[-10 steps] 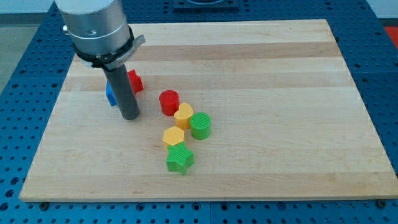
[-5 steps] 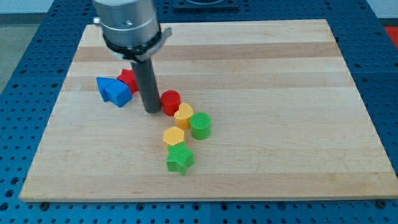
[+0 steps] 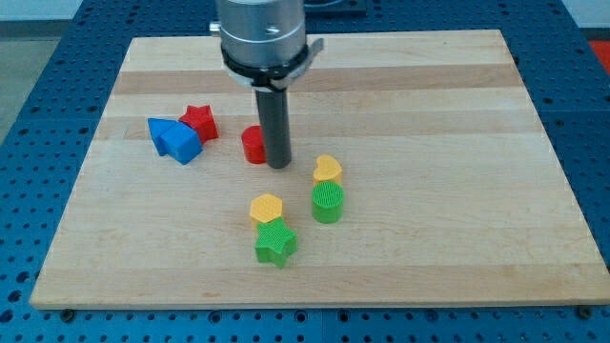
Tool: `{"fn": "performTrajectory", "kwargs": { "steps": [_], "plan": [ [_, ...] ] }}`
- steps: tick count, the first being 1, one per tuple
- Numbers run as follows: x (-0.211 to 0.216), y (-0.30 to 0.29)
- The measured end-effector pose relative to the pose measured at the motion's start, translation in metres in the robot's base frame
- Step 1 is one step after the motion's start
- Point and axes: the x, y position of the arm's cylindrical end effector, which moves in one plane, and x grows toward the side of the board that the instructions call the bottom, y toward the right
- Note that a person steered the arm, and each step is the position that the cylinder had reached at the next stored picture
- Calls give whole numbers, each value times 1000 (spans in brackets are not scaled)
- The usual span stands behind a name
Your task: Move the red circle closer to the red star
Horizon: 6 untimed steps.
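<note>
Tool is a bare rod, nothing grasped; my tip (image 3: pixel 278 165) touches the red circle's (image 3: pixel 253 145) right side. Red star (image 3: pixel 199 122) lies near, to the view's left, not touching. Judged partly done: gap remains, leftward push needed.
</note>
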Motion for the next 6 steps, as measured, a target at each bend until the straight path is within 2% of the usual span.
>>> {"fn": "performTrajectory", "kwargs": {
  "steps": [1, 3, 5, 6],
  "plan": [
    [-4, -11],
    [-29, 32],
    [-7, -36],
    [-7, -41]
  ]
}}
